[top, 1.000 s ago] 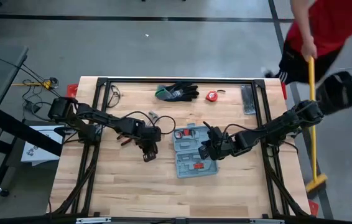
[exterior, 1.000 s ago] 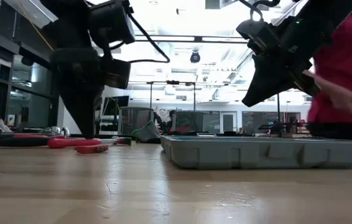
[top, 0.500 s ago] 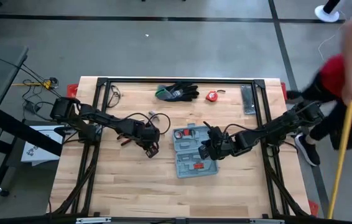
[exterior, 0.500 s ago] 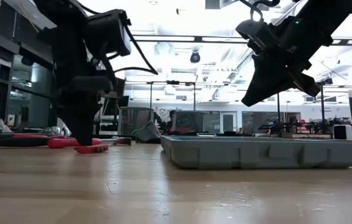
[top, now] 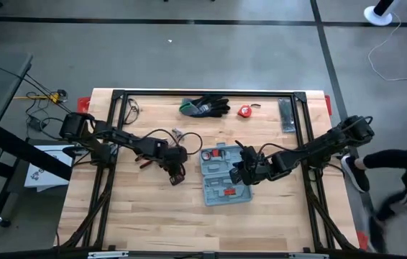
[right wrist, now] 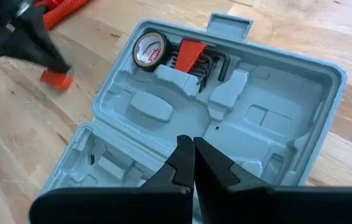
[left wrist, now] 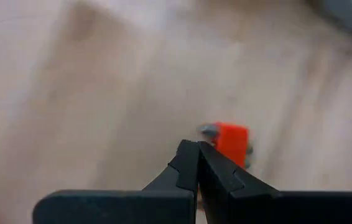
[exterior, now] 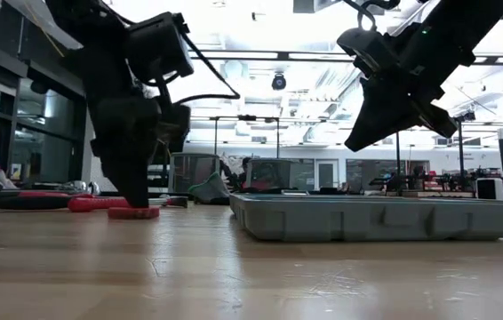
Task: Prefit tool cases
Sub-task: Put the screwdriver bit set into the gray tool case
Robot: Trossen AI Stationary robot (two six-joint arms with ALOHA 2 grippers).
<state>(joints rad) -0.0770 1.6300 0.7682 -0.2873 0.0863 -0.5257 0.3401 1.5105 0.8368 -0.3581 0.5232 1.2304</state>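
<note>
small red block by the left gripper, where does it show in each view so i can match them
High view: the small red block lies just under the left gripper, left of the tool case.
Low view: on the table at left, below the gripper.
Left wrist view: just past the shut fingertips.
Right wrist view: beyond the case's corner.
Shared landmark: the grey-blue tool case.

Bright ceiling lights glare in the low view; the left wrist view is blurred.

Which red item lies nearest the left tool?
The small red block on bare wood by the left tool; the red key holder sits in the case, the red tape measure by the gloves.
</note>
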